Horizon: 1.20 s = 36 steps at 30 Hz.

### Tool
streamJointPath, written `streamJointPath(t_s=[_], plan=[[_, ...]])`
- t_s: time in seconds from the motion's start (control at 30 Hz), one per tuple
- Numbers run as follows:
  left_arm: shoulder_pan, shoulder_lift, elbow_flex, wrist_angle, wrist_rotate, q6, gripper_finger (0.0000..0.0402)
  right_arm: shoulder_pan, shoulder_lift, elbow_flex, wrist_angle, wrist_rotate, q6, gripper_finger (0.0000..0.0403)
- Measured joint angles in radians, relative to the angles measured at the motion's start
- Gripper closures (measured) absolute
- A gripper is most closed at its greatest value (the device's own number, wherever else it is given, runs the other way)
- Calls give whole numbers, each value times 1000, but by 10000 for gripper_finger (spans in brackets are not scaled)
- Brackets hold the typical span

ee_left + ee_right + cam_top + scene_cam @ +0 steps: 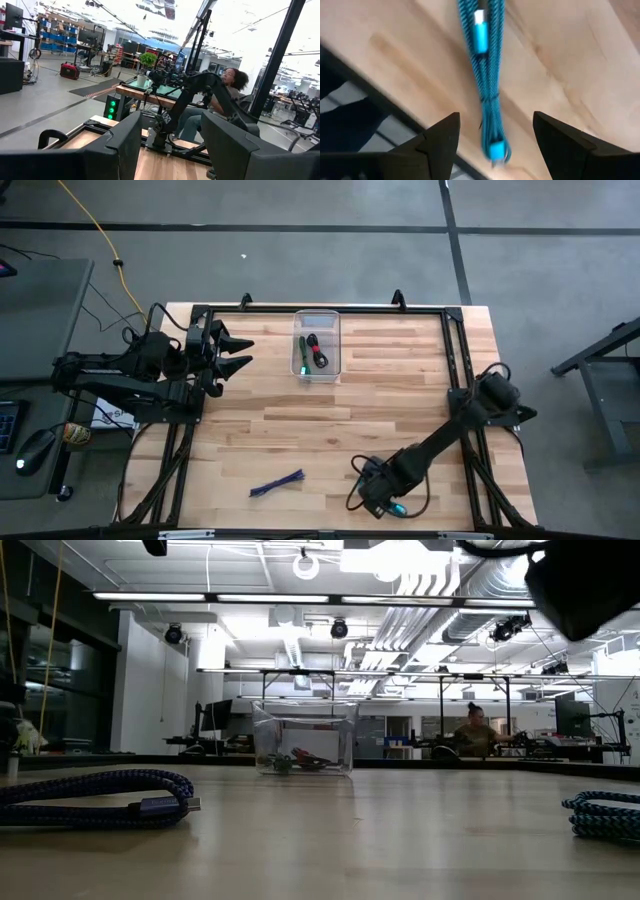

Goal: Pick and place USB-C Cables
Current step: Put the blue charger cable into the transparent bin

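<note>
The teal cable bundle lies flat on the wooden table near its near edge, and shows as a teal tip in the high view. My right gripper hovers above it, open, a finger on either side of the bundle's near end, touching nothing. The purple bundle lies flat on the table toward the near left. The green cable and the red-and-black cable lie inside the clear box. My left gripper is open and empty at the table's left, held above it.
The clear box stands at the table's far middle. A black frame rail runs round the table. The table's near edge is close beside the teal bundle. A person sits in the room beyond the table.
</note>
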Motion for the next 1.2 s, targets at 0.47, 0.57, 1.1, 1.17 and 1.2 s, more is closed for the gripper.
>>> streamJointPath(t_s=[0.47,0.57,1.1,1.17,1.2], plan=[[0,0,0,0,0,21,216,7,86,2,16,49,27,160],[0,0,0,0,0,26,216,7,93,5,12,50,27,160],[0,0,0,0,0,26,216,8,98,4,-47,94,65,200],[0,0,0,0,0,26,216,8,99,3,-59,95,51,229],[0,0,0,0,0,26,216,8,99,3,-64,95,42,246]])
